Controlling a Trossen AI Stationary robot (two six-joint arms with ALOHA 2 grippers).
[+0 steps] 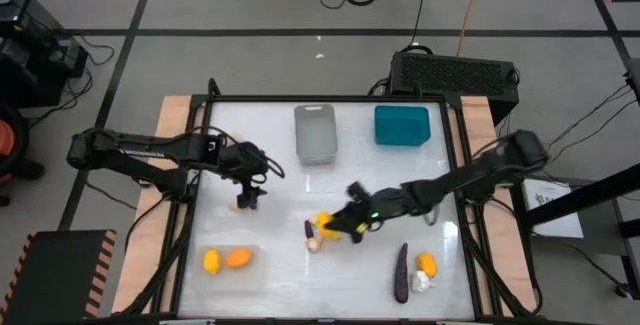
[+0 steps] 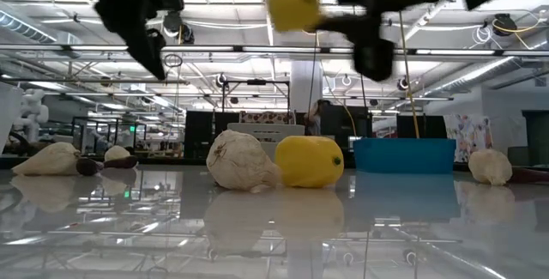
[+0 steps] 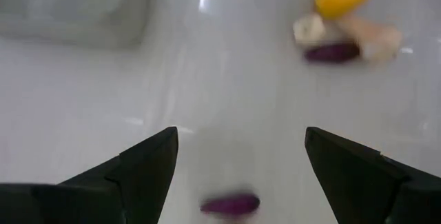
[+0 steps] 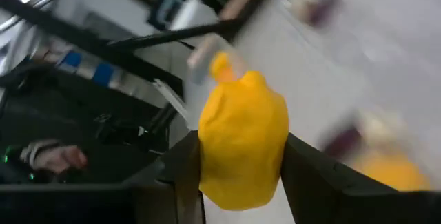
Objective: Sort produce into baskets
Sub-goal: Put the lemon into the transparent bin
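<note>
My right gripper (image 1: 343,224) reaches in from the table's right and is shut on a yellow lemon-like fruit (image 4: 242,148), held high over the table (image 2: 294,3). Below it on the table lie another yellow fruit (image 2: 309,160), a garlic bulb (image 2: 240,160) and a tiny purple eggplant (image 1: 308,230). My left gripper (image 3: 241,134) stands open over the table's left middle (image 1: 247,197), above a tiny purple eggplant (image 3: 231,203) lying between its fingers' lines, apart from them. A grey basket (image 1: 315,132) and a teal basket (image 1: 402,125) stand at the far edge. My right gripper pinches the yellow fruit's two opposite sides (image 4: 207,162) between its two fingers. The fingers come nearly level from the table's right, tipped slightly down. The fruit sits lifted clear of the table, its pointed end (image 4: 222,65) away from the wrist.
A clear basket (image 1: 250,275) at the near left holds two orange fruits (image 1: 225,259). Near right lie a long purple eggplant (image 1: 402,272), an orange fruit (image 1: 427,263) and a garlic bulb (image 1: 420,282). A black perforated box (image 1: 455,70) stands beyond the far right corner.
</note>
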